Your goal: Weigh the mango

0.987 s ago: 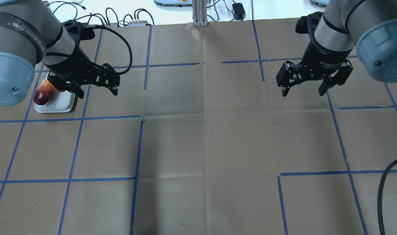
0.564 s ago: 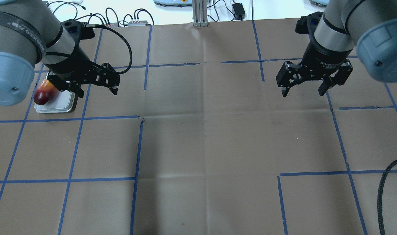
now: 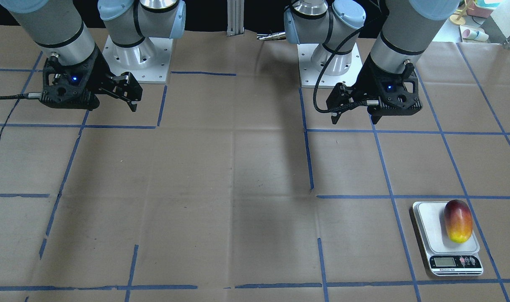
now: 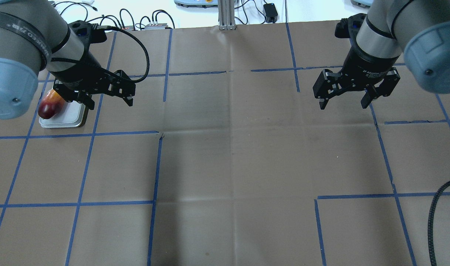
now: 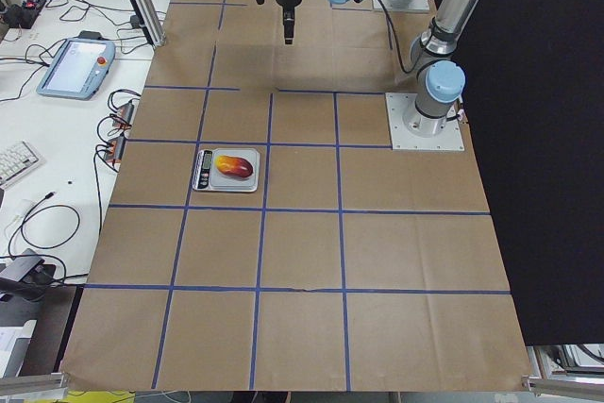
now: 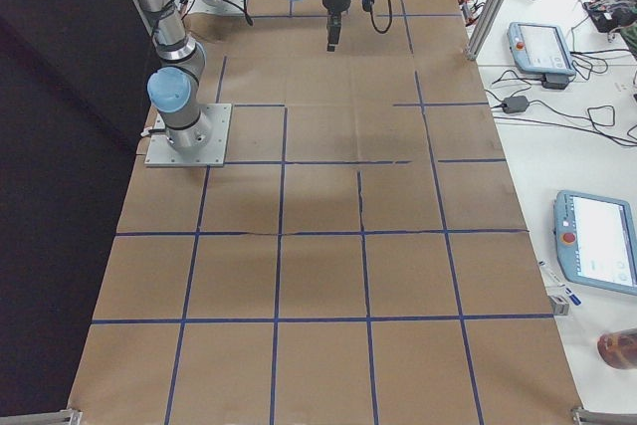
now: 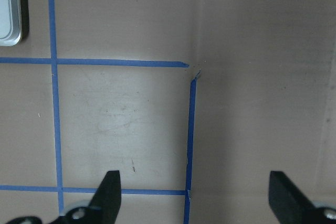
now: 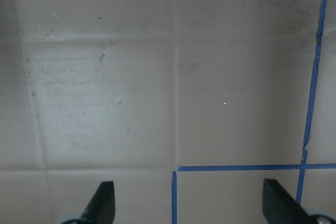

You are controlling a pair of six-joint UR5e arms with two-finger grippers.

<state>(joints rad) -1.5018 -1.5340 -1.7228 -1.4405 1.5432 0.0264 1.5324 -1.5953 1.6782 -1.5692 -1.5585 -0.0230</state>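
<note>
Well, I judge the mango (image 3: 458,221) lies free on the kitchen scale (image 3: 427,228), off-centre on its platform, so only its weight registers, which is why my left gripper (image 4: 109,104) and right gripper (image 4: 343,106) hover wide open, empty, well apart.

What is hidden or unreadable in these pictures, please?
- Weight reading: the display of the scale is too small to read in the front-facing view.
- The mango: in the overhead view, the left gripper covers its far end and also the display.
- Left wrist view: only a corner of the scale shows, cut off by the left edge, and no fruit is visible.
</note>
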